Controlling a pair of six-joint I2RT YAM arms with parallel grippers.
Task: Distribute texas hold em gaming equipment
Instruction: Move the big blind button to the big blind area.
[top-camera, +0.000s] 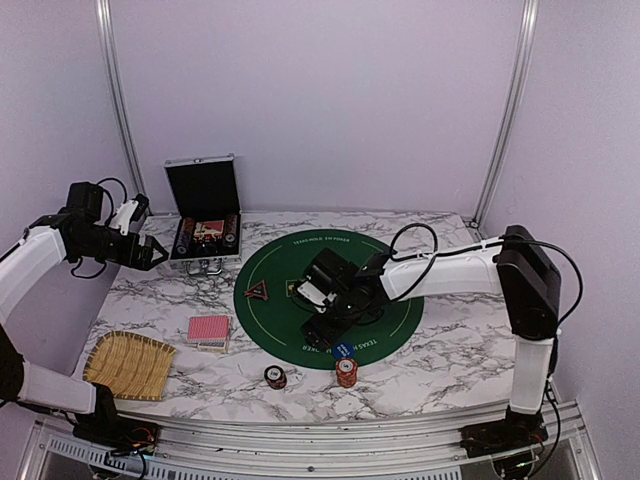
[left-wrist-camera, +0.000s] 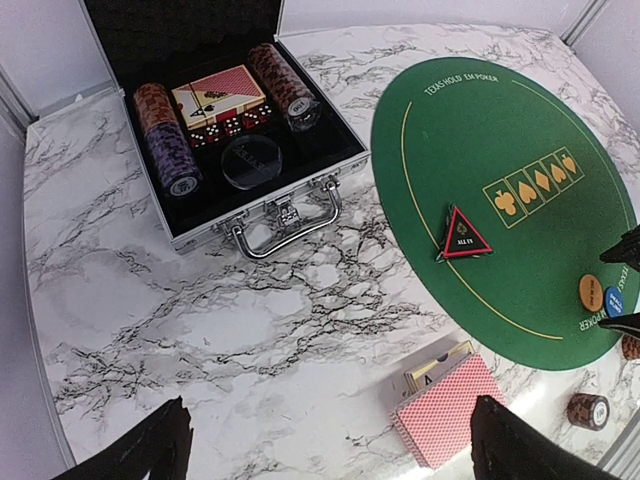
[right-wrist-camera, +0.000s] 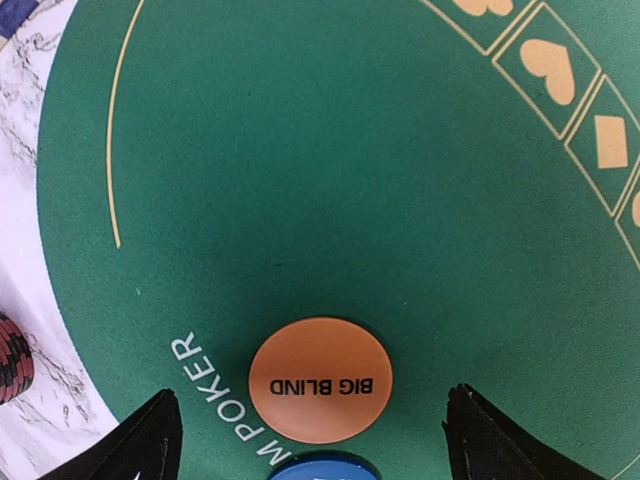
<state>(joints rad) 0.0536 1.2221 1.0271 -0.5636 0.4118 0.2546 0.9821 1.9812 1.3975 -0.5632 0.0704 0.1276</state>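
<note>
- the right jaws stand wide apart and hold nothing, low over the near rim of the green felt mat (top-camera: 300, 262).
- the orange big blind button (right-wrist-camera: 320, 380) lies flat on the felt midway between the two dark fingertips (right-wrist-camera: 150, 445), with bare felt on both sides and neither tip touching it.
- the blue dealer button (right-wrist-camera: 318, 467) lies just beside the orange one, toward the near edge of the tabletop (top-camera: 440, 350).
- a red/orange chip stack (top-camera: 346, 373) stands on the marble just off the mat's near rim. a dark chip stack (top-camera: 275, 377) stands to its left, apart from it, by the near edge.
- the left jaws are wide open and empty, held in the air over the far left part of the tabletop, beside the open silver case (top-camera: 205, 215).
- the red-backed cards (left-wrist-camera: 445, 415) lie in a neat stack left of the mat, well apart from the left jaws.
- more chips and cards sit in the case.
- a red triangular marker (left-wrist-camera: 464, 236) rests on the mat's left rim.
- a woven tray (top-camera: 130, 365) lies at the near left corner.
</note>
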